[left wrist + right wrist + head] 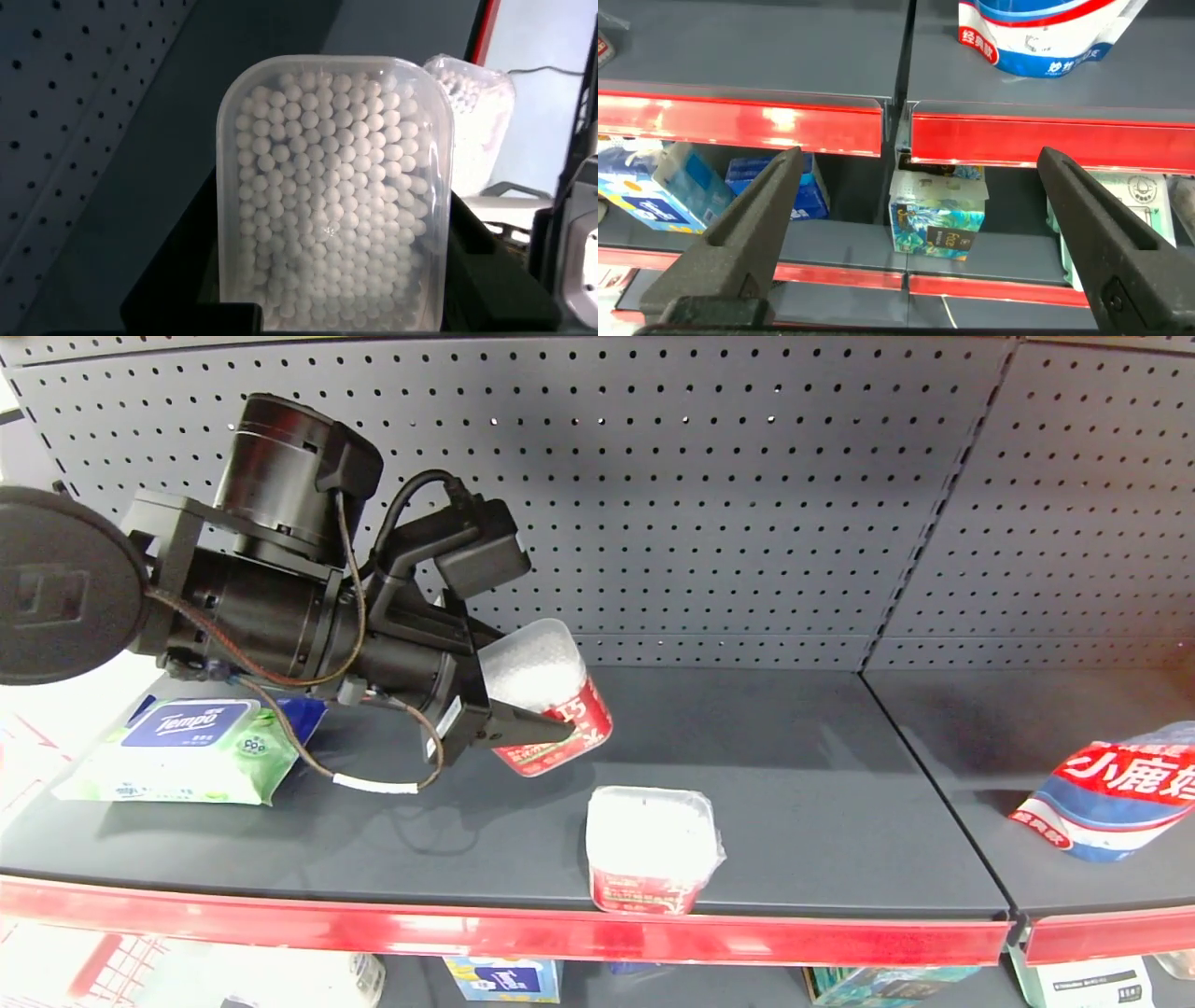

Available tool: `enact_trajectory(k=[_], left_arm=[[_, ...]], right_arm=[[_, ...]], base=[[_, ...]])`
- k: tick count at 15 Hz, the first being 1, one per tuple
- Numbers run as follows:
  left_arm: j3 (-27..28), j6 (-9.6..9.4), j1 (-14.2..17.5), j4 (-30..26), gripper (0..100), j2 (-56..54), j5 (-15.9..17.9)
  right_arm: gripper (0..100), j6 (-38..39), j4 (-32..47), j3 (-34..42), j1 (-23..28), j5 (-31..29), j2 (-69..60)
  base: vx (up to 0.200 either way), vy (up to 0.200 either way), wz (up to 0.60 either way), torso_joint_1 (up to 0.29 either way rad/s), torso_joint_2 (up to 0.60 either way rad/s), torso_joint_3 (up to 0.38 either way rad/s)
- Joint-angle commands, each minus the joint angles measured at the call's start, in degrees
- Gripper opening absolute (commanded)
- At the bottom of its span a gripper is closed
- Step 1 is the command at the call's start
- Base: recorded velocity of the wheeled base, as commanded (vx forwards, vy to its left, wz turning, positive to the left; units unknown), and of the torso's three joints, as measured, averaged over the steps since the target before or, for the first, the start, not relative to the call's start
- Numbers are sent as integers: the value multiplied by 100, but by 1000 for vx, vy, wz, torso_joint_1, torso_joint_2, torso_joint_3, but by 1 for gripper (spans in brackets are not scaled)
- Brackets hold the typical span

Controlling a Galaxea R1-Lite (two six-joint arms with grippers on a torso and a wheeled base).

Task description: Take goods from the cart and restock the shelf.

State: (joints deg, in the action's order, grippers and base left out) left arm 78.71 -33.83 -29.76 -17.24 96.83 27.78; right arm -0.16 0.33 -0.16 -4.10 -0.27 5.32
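Above dark grey metal shelf (803,775), left of its middle: clear plastic tub of white cotton swabs (532,663), red label with white print, tilted, clamped in left gripper (546,714). Matching second tub (651,845) stands upright at shelf's front edge. Right gripper (920,154) is spread wide, empty, facing shelf's red rail (738,121).

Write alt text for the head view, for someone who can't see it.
The left gripper holds a tilted tub of white cotton swabs above a dark grey shelf. A second tub stands near the shelf's front edge, with a wipes pack at the left and a red, white and blue bag at the right.
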Motion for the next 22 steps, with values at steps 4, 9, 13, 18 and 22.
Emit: enact_trajectory(k=[4, 9, 13, 18, 22], left_arm=[[390, -194, 137, -16, 0, 442, -1], [1172, -467, 146, -16, 0, 1154, 210], [1366, -713, 14, -8, 0, 1514, 289], [1630, -1460, 67, -25, 0, 1980, 307], [2051, -1565, 58, -25, 0, 2314, 298]], right_arm=[[100, -2, 2, -2, -3, 0, 5], [100, -2, 2, -2, -3, 0, 5], [100, -2, 2, -2, -3, 0, 5], [100, -2, 2, -2, -3, 0, 5], [100, -11, 2, -2, -3, 0, 5]], base=[[0, 0, 0, 0, 0, 0], [0, 0, 0, 0, 0, 0], [0, 0, 0, 0, 0, 0], [0, 0, 0, 0, 0, 0], [0, 0, 0, 0, 0, 0]])
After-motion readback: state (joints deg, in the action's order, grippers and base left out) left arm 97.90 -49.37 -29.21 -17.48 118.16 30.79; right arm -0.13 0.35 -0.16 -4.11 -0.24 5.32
